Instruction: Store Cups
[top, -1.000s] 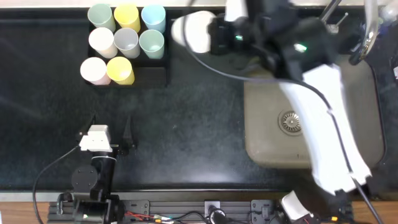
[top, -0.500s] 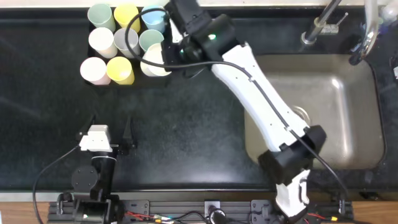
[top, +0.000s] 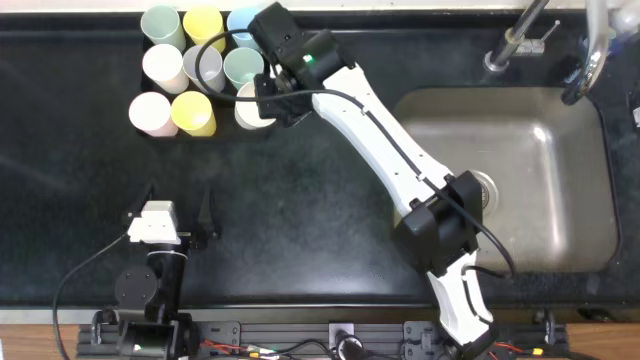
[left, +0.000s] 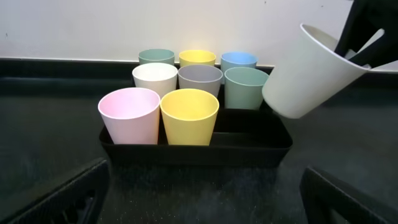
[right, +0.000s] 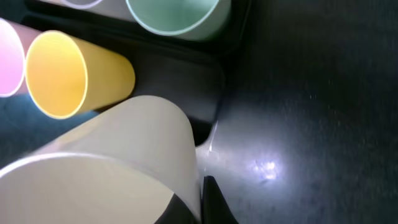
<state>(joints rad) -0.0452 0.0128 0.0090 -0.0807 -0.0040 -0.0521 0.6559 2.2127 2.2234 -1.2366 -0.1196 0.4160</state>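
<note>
From above, your right gripper (top: 268, 98) is at the upper left of the frame, pinching the rim of a cream cup (top: 247, 108). That cup shows at the lower right corner of the black tray (top: 262, 128), just beside the front yellow cup (top: 193, 113) and below the green cup (top: 243, 66). Eight more cups stand upright in the tray, with the pink cup (top: 150, 112) at its lower left. The sink (top: 560, 200) takes up the right side. Your left gripper (top: 178, 207) is at the lower left over the dark counter (top: 300, 220), fingers spread with nothing between them, well apart from the tray.

In the left wrist view the tray's front wall runs across the middle of the frame. The pink and yellow cups are in front, and a white, a grey and a green one are behind them. The cream cup hangs at the upper right, tilted, with its base pointing down and left. It is raised above the tray's right end and touches none of the other cups. Dark fingers grip its rim at the top right corner.

In the right wrist view the cream cup covers the lower left, with one dark finger pressed against its outer wall at the bottom edge. The tray's rounded corner sits mid-frame just past the cup. From here you can't tell whether the cup is over the free slot or over the tray's edge.
</note>
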